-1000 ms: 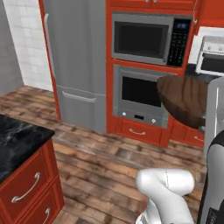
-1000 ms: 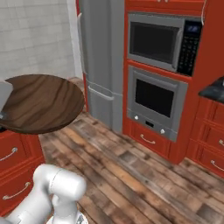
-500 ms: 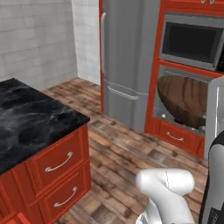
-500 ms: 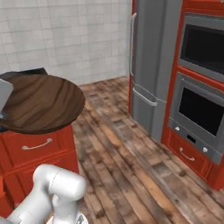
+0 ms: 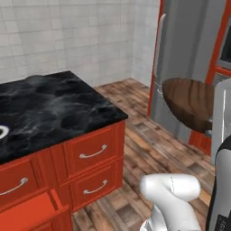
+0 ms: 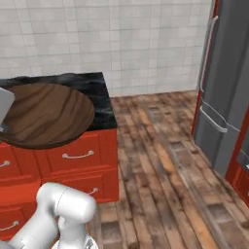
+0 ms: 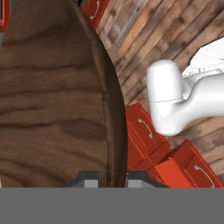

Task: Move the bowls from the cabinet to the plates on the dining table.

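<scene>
The dark wooden bowl (image 6: 44,114) is being carried clear of any surface, and its rim is being clamped by the hand (image 7: 111,180), whose two finger tips are pressed narrowly either side of the rim edge in the hand view. The bowl is being held roughly level, with its open face turned up, as is being shown in the left base view, where it (image 5: 191,103) is hanging in front of the grey refrigerator (image 5: 194,54).

The deciding relation is being judged as follows: the black marble tabletop (image 5: 49,108) is lying to the left of the carried bowl in the left base view and just behind it in the right base view, so the delivery is being taken to call for a carry across and over that surface. One white plate (image 5: 2,131) is being glimpsed at the left edge of the tabletop, cut off by the frame; its full outline cannot be told. The second plate and the other bowl are not being reported.

The tabletop is being borne on red drawer fronts (image 5: 92,153) with silver handles, one lower drawer (image 5: 31,215) standing pulled out. The room is being bounded by a pale tiled wall (image 6: 112,44) and a wood-plank floor (image 6: 165,165).
</scene>
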